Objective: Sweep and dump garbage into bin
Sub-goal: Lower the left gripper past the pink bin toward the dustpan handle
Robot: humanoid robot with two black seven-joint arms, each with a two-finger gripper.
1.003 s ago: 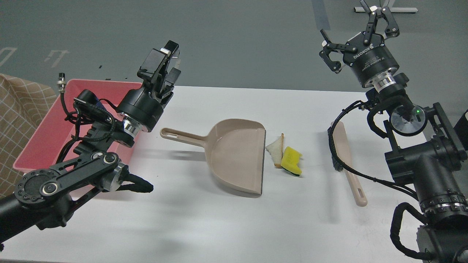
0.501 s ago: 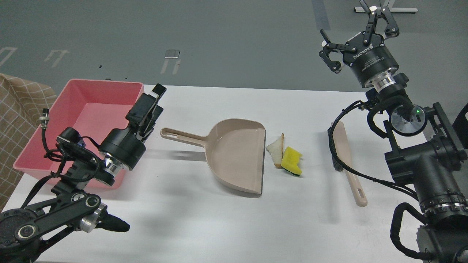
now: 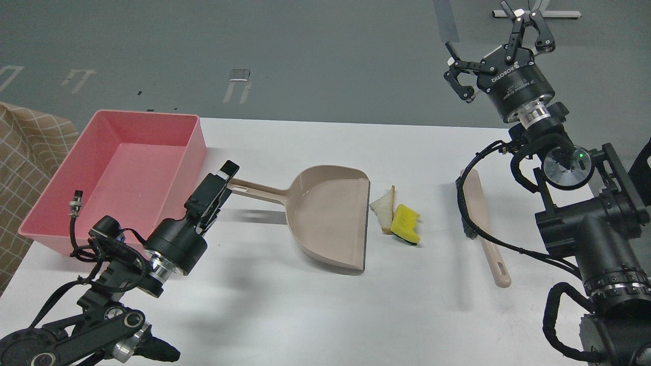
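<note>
A white surface [image 3: 325, 315] fills the lower two thirds of the frame. At centre lies a beige dustpan [image 3: 328, 216], its open edge facing right and its long handle reaching left. Just right of that edge sit the bread slice [image 3: 384, 207] and the yellow sponge [image 3: 406, 223], touching each other, the sponge on the right with its dark green layer underneath. Further right lies a beige brush [image 3: 485, 226], partly hidden by the right arm's cables. The pink bin [image 3: 61, 203] stands at the left edge of the surface, well apart from the garbage.

The left pincer [image 3: 221, 179] sits left of centre, its tip at the end of the dustpan handle; seen edge-on, so I cannot tell how far its fingers are spread or whether they touch the handle. The right pincer [image 3: 501, 38] is raised in the upper right corner, fingers spread wide, holding nothing.
</note>
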